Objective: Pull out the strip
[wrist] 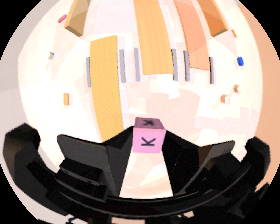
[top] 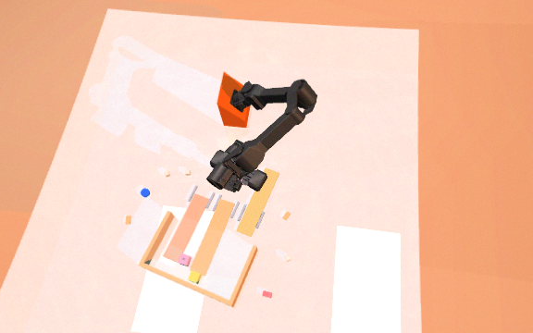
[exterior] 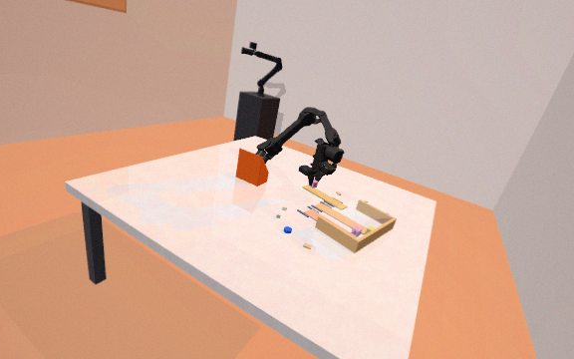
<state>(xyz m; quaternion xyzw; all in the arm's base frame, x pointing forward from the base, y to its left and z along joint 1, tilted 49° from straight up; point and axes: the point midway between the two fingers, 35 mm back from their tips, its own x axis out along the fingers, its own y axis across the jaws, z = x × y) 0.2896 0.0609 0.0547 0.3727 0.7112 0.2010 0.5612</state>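
My gripper (exterior: 314, 181) (wrist: 148, 136) is shut on a pink cube marked K (exterior: 315, 184) (wrist: 148, 140) and holds it in the air; in the top view the arm mostly hides it. A yellow-tan strip (top: 259, 203) (exterior: 325, 197) (wrist: 105, 82) lies outside the tray, with one end between the grey rails. An orange-tan strip (top: 213, 236) (wrist: 155, 42) and a salmon strip (top: 187, 228) (wrist: 193, 37) reach into the tray. Another pink cube (top: 184, 259) (exterior: 357, 230) is at the salmon strip's inner end. A yellow cube (top: 194, 277) (exterior: 371, 228) is at the orange-tan strip's inner end.
The wooden tray (top: 244, 277) (exterior: 378, 233) has walls on three sides. Short grey rails (top: 192, 192) (wrist: 122, 65) stand beside the strips. A blue disc (top: 144, 192) (exterior: 287, 229), a red block (top: 266, 294) and small tan blocks lie around. An orange box (top: 234, 121) (exterior: 250, 169) stands near the arm's base.
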